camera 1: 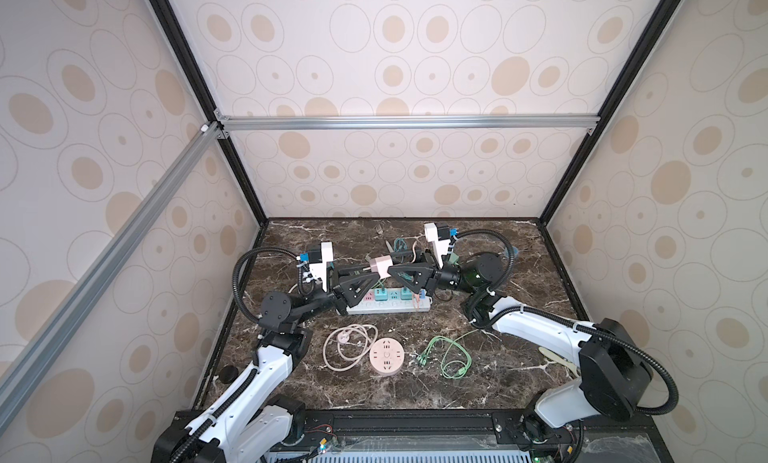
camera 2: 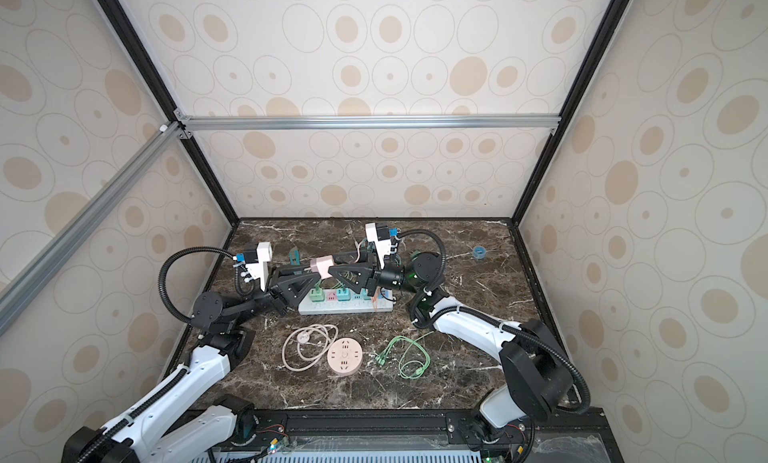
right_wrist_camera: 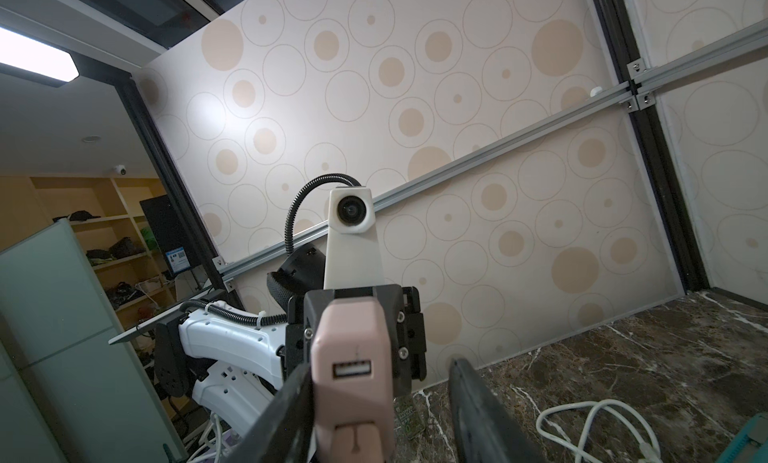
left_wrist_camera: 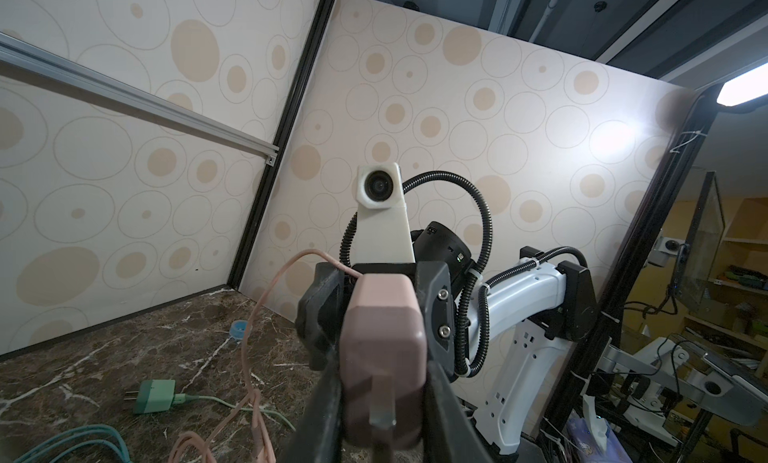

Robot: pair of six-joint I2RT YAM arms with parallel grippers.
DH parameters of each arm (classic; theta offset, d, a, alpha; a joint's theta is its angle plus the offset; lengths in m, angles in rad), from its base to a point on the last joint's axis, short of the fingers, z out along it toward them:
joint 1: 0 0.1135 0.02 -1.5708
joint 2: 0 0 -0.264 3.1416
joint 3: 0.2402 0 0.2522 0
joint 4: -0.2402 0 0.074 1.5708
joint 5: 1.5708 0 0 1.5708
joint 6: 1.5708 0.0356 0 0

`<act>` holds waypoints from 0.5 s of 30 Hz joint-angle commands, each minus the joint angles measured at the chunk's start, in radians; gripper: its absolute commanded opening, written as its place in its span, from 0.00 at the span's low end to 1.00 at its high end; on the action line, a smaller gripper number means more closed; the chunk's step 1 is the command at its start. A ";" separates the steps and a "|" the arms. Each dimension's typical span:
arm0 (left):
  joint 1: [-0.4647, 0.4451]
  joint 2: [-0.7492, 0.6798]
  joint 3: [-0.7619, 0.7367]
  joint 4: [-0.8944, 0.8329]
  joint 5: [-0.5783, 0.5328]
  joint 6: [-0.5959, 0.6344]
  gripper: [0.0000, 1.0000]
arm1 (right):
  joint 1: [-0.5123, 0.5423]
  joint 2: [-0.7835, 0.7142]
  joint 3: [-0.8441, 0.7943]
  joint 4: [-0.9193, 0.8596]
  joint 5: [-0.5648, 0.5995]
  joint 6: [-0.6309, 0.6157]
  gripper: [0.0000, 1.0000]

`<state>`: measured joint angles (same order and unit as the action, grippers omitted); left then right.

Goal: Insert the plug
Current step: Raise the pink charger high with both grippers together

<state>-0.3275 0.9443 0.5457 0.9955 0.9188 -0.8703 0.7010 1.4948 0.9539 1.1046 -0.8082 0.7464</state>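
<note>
Tabletop (camera 1: 415, 386) of dark veined marble carries a white power strip (camera 1: 386, 309) toward the back, with green, pink and teal adapters plugged into its top. In both top views its socket markings are too small to read. Just above the strip the two arms meet tip to tip, and the pink plug (camera 1: 381, 267) hangs in the air between them, clear of the strip. The left gripper (camera 1: 371, 277) pinches the pink plug: in the left wrist view the pink plug (left_wrist_camera: 384, 336) sits clamped between two black fingers (left_wrist_camera: 322, 419), a flat metal prong pointing back toward that camera. The right gripper (camera 1: 394, 271) has its jaws apart around the other end. In the right wrist view one finger (right_wrist_camera: 286, 415) lies against the plug's side while the other stands off, with marble showing in the gap. That end of the pink plug (right_wrist_camera: 353, 348) shows a USB socket. A thin pink cable (left_wrist_camera: 255, 402) runs from beside the plug's far end down to the table; whether it is joined to the plug cannot be told. Nearer the front lie a round pink socket hub (camera 1: 387, 355), a coiled pink cord (camera 1: 344, 338) and loose green cables (camera 1: 461, 371). A small greenish tag (right_wrist_camera: 409, 419) on the marble bears print too blurred to read.
</note>
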 commanded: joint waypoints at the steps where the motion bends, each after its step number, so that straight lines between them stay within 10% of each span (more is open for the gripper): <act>1: -0.003 0.001 0.008 0.060 0.035 -0.024 0.00 | 0.012 0.005 0.046 0.004 -0.036 -0.020 0.53; 15: -0.004 -0.009 0.003 0.046 0.027 -0.011 0.00 | 0.029 0.001 0.073 -0.063 -0.072 -0.048 0.39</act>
<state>-0.3275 0.9451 0.5442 1.0031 0.9257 -0.8757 0.7181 1.4979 0.9989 1.0298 -0.8558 0.7063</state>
